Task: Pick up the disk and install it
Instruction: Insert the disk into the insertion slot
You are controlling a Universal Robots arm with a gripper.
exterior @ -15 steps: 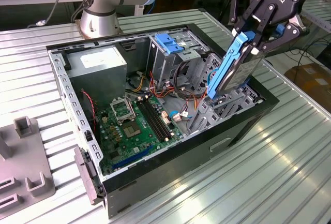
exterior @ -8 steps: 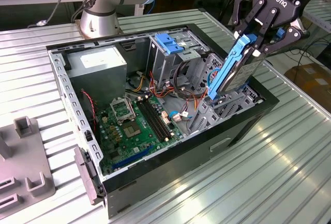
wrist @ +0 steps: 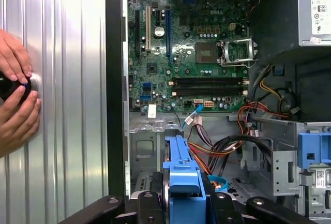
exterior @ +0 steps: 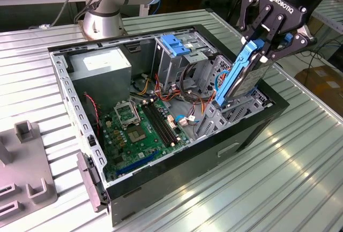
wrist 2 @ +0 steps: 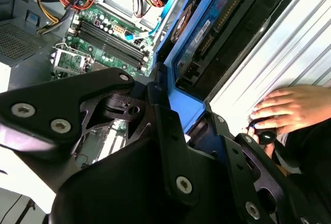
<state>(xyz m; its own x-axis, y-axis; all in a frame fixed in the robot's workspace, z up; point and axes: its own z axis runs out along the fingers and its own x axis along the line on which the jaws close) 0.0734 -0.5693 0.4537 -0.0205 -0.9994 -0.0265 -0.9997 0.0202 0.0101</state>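
Disk [exterior: 244, 76]: silver drive in a blue bracket, held on edge and tilted. Its upper end stands above the case rim. Its lower end is down inside the metal bay at the exterior view's right end of the case. It is not lying flat in that bay.
End effector [exterior: 270, 42]: black and two-fingered, pinching the disk's upper end with one finger on each side of the blue bracket. In the first wrist view the bracket [wrist: 183, 175] sits between the black fingers [wrist: 150, 203].
Case [exterior: 236, 141]: black computer case, open side up, resting on the table.
Motherboard [exterior: 142, 130]: green and flat on the case floor, toward the exterior view's left of the disk.
Power supply [exterior: 102, 66]: grey box with a white label in the case's far corner, well apart from the disk.
Drive cage [exterior: 187, 63]: bare metal with a blue latch [exterior: 174, 44] on top, standing between the power supply and the disk.
Cables [exterior: 187, 90]: red, orange and yellow bundles, near the foot of the drive cage.
Table [exterior: 278, 189]: ribbed metal surface. A grey fixture [exterior: 24, 173] lies at the exterior view's left edge.
Hands: in the first wrist view one hand [wrist: 13, 58] and a second hand [wrist: 18, 123] rest on the table outside the case, fingers around a small black round object [wrist: 10, 87].
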